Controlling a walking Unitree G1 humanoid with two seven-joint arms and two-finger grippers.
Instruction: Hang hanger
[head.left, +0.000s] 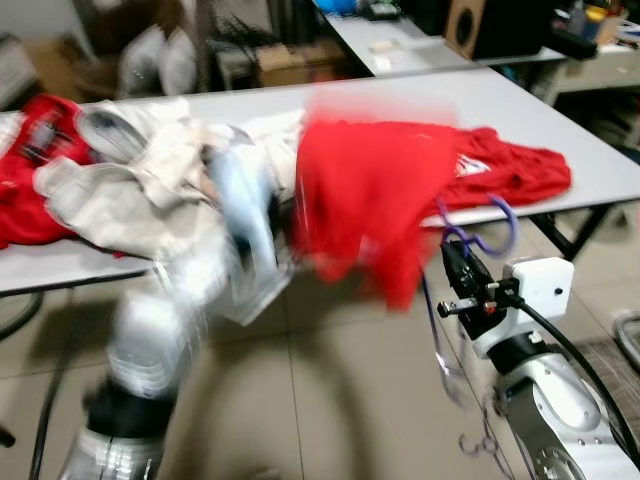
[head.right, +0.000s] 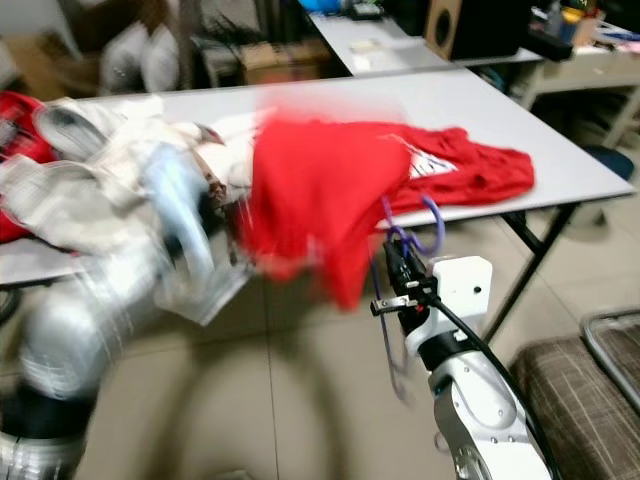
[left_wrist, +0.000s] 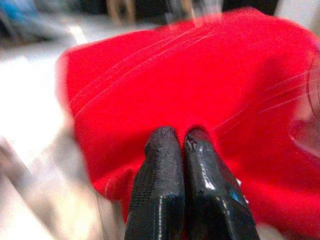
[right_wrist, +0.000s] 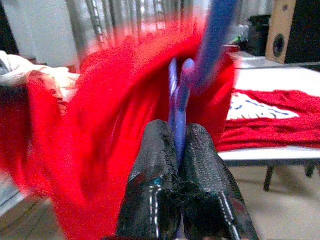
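Right tool (right_wrist: 176, 135) clamped on the purple hanger (right_wrist: 181, 100).
Left tool (left_wrist: 181, 140) pinches the red shirt (head.left: 375, 190) hanging in the air in front of the tabletop (head.left: 560, 120).

left claw (left_wrist: 181, 137) pinching red garment (left_wrist: 200, 80)

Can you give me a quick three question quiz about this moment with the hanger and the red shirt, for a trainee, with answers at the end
1. True or false: the right gripper is shut on the purple hanger.
2. Which cloth is the left gripper pinching? A) the red shirt B) the beige garment C) a blue towel
3. Fill in the blank: another red shirt lies on the white ____ while the held one hangs in the air.

Key: 1 true; 2 A; 3 table.
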